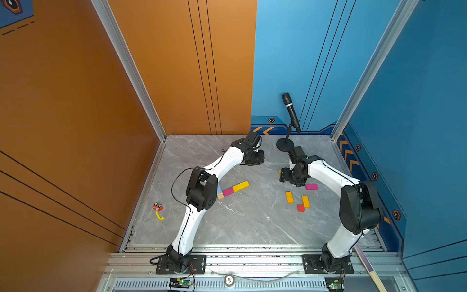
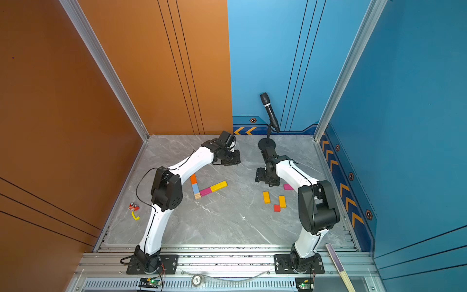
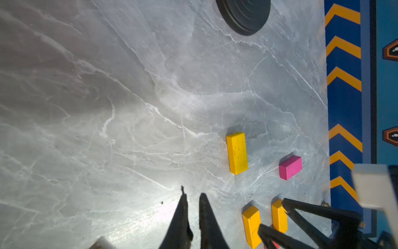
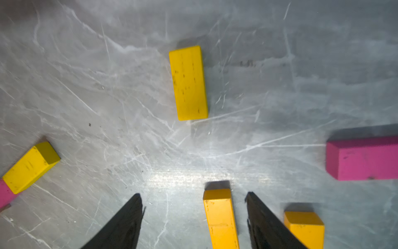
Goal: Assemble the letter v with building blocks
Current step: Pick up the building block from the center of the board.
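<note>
Five building blocks form an angle left of centre: an orange block (image 2: pixel 193 179), a light blue block (image 2: pixel 195 188), a plain wood block (image 2: pixel 197 196), a pink block (image 2: pixel 206 191) and a yellow block (image 2: pixel 218 186). Loose on the right lie two amber blocks (image 1: pixel 289 197) (image 1: pixel 305 201), a red block (image 1: pixel 300 208) and a pink block (image 1: pixel 311 186). A loose yellow block (image 4: pixel 189 83) lies flat ahead of my right gripper (image 4: pixel 193 196). That gripper is open and holds nothing; an amber block (image 4: pixel 220 215) on the table shows between its fingers. My left gripper (image 3: pixel 192 198) hovers at the back centre, empty, with only a thin slit between its fingers.
A microphone (image 1: pixel 292 112) on a round black base (image 1: pixel 285 144) stands at the back, close behind the right arm. A small red and yellow object (image 1: pixel 158 209) lies just inside the table's left edge. Walls close in the back and both sides.
</note>
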Motion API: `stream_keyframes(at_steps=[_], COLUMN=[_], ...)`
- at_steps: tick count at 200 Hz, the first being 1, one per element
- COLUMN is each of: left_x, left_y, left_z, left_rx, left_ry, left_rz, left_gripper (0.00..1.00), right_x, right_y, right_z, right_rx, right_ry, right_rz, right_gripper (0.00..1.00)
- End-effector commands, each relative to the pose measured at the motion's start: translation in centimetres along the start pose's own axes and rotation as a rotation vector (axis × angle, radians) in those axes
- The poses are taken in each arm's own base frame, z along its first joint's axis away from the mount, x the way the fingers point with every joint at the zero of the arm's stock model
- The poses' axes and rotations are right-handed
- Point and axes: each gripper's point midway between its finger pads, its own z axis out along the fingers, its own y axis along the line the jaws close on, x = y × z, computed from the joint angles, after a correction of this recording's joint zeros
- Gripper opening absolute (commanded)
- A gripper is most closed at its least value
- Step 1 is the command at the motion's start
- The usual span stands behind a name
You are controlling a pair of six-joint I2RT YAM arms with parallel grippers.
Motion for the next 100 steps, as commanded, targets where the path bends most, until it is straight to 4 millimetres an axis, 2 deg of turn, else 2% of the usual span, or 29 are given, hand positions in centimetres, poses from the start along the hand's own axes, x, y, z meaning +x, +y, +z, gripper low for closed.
stream_keyframes(at_steps=[1, 24, 64, 83, 100], left_x=[1.4, 2.0, 2.5, 2.3, 2.2], left_y=[0.1, 0.2, 0.2, 0.1, 0.2], left_z=[0.2, 0.1, 0.0, -0.4, -0.8], left_rx=[-0.003, -0.013, -0.021, -0.024, -0.028], left_ry=[0.046, 0.053, 0.060, 0.049, 0.042], left_rz=[0.019, 0.028, 0.029, 0.033, 0.033], left_gripper=[0.14, 0.14, 0.14, 0.14, 0.14], right_x=[1.6, 1.9, 3.0, 2.1, 0.2], right_y=[-1.3, -1.4, -1.7, -1.5, -0.6], right_z=[0.8, 0.8, 1.5, 1.8, 1.9], right_rx=[0.084, 0.115, 0.131, 0.124, 0.090], right_ry=[0.037, 0.028, 0.056, 0.033, 0.014], right_rz=[0.002, -0.008, -0.011, -0.008, -0.006], right_gripper=[0.79, 0.82, 0.82, 0.82, 0.82])
